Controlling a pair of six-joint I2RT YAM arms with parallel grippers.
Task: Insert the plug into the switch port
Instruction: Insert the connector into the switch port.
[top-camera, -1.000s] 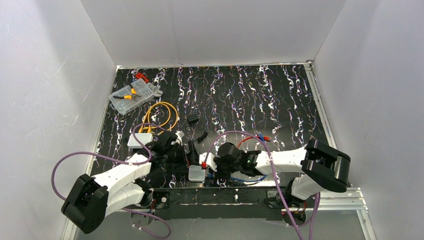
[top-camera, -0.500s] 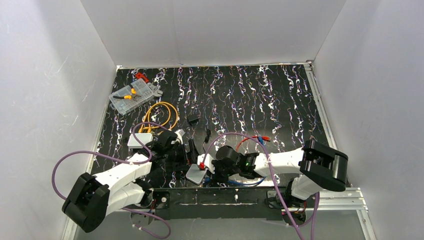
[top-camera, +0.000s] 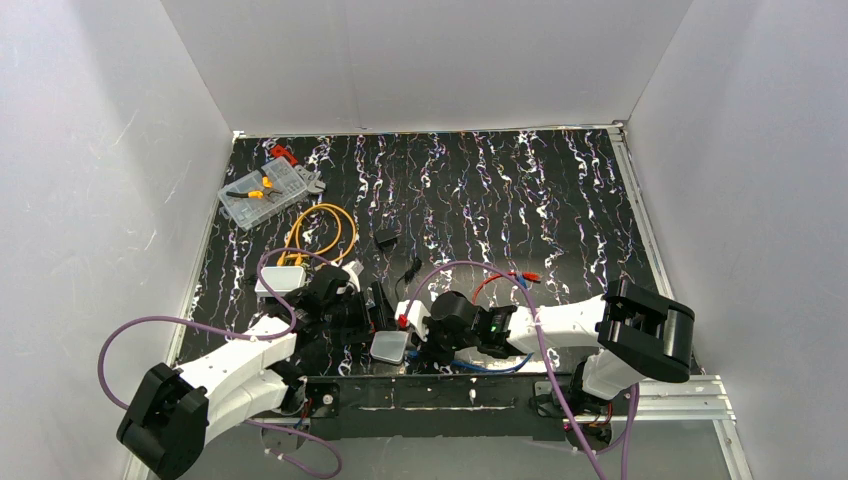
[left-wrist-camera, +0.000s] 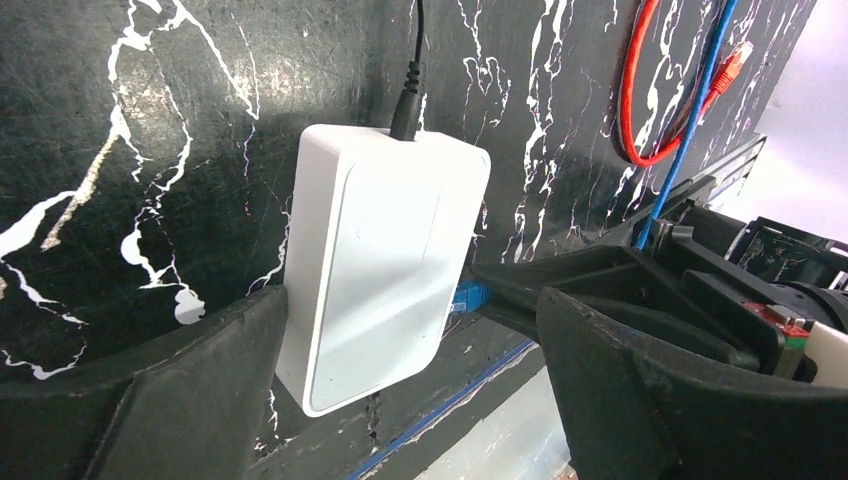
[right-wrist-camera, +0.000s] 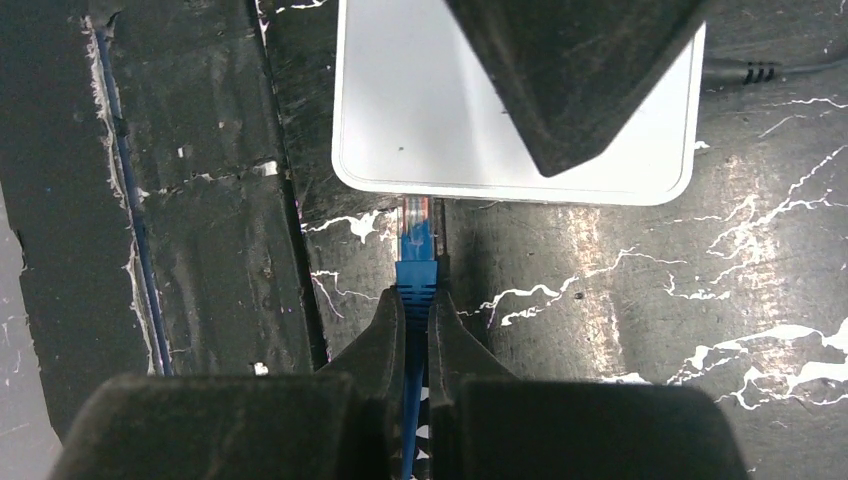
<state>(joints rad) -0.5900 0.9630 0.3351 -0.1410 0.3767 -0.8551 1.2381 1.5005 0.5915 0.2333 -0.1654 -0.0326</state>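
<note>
The pale grey-white switch box (top-camera: 390, 346) (left-wrist-camera: 385, 260) (right-wrist-camera: 450, 110) lies flat near the table's front edge. My right gripper (top-camera: 418, 338) (right-wrist-camera: 416, 295) is shut on the blue plug (right-wrist-camera: 415, 250) at its boot. The plug's clear tip meets the near edge of the box, where the switch port (right-wrist-camera: 415, 199) is; how deep it sits is hidden. In the left wrist view the plug (left-wrist-camera: 468, 296) shows at the box's right edge. My left gripper (top-camera: 378, 318) (left-wrist-camera: 410, 300) is open, straddling the box, its left finger (left-wrist-camera: 150, 400) against the box's side.
A black cable (left-wrist-camera: 410, 90) is plugged into the box's far edge. Red cable (left-wrist-camera: 640, 90) and blue cable (left-wrist-camera: 700, 100) loop nearby. A slightly larger white box (top-camera: 280, 281), yellow cable (top-camera: 320, 225) and clear parts case (top-camera: 262, 190) lie at left. The metal rail (top-camera: 450, 390) borders the front.
The right gripper has kept the plug at the box. The box tilted briefly and settled back flat. The left arm's elbow has swung lower left; its gripper stayed open over the box.
</note>
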